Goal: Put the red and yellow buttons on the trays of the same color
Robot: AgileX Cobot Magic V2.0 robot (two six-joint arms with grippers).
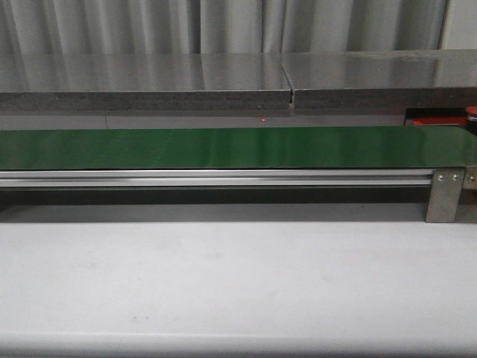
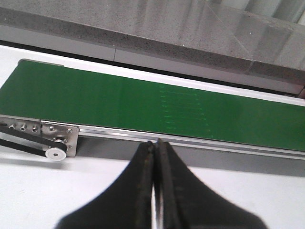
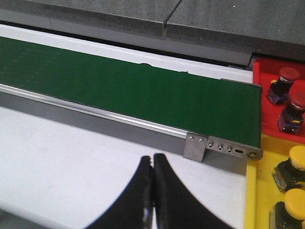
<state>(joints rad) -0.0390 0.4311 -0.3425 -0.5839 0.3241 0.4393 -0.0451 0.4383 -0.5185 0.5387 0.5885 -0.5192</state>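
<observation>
Buttons sat already sorted at the right end of the belt, by the look of the right wrist view: two red buttons [image 3: 288,90] rested in the red tray [image 3: 261,71], and two or three yellow buttons [image 3: 294,164] rested in the yellow tray [image 3: 251,191] just nearer the robot, a third cut off by the frame edge. The green belt [image 1: 223,147] ran crosswise with nothing on it in any view. In the front view only a sliver of the red tray [image 1: 440,121] and one dark-red cap [image 1: 472,113] showed, at about three o'clock from the belt's middle. The right gripper [image 3: 152,164] hung over the white counter [image 1: 223,276] with its jaws pressed together and nothing between them; the trays lay toward two o'clock from it, beyond the belt's end bracket. The left gripper [image 2: 155,148] was likewise closed and empty, above the counter near the belt's left end, well apart from both trays. Neither arm appeared in the front view. Should another button arrive, the right arm seemed far the nearer to the trays, and its jaws would first need to open. No loose button was visible to judge an approach.
</observation>
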